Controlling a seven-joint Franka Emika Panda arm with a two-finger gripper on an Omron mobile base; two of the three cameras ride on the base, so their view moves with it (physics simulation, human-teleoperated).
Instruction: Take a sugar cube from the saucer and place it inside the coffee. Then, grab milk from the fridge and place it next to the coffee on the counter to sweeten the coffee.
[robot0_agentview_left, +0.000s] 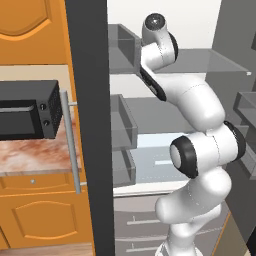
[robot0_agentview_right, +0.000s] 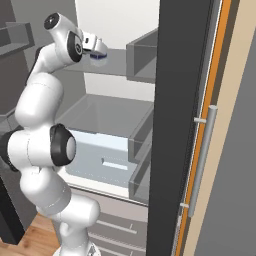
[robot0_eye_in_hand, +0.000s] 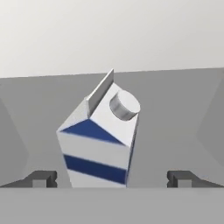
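Observation:
The milk (robot0_eye_in_hand: 98, 140) is a white carton with dark blue bands, a gabled top and a round grey cap. It stands on an upper shelf inside the open fridge (robot0_agentview_left: 90, 125). My gripper (robot0_eye_in_hand: 111, 178) is open, with its fingertips (robot0_eye_in_hand: 41, 178) on either side of the carton's lower part and a gap on both sides. In the right base view my hand reaches onto the upper shelf, where the gripper (robot0_agentview_right: 97, 54) hovers at a blue-and-white bit of the milk (robot0_agentview_right: 98, 58). The marbled counter (robot0_agentview_left: 30, 155) lies left of the fridge.
The fridge door (robot0_agentview_right: 175, 125) with its long silver handle (robot0_agentview_right: 202, 155) stands open on the right. Door bins (robot0_agentview_left: 122, 125) line the left side. Below are a glass shelf (robot0_agentview_right: 100, 112) and a pale drawer (robot0_agentview_right: 100, 160). A black microwave (robot0_agentview_left: 27, 110) sits on the counter.

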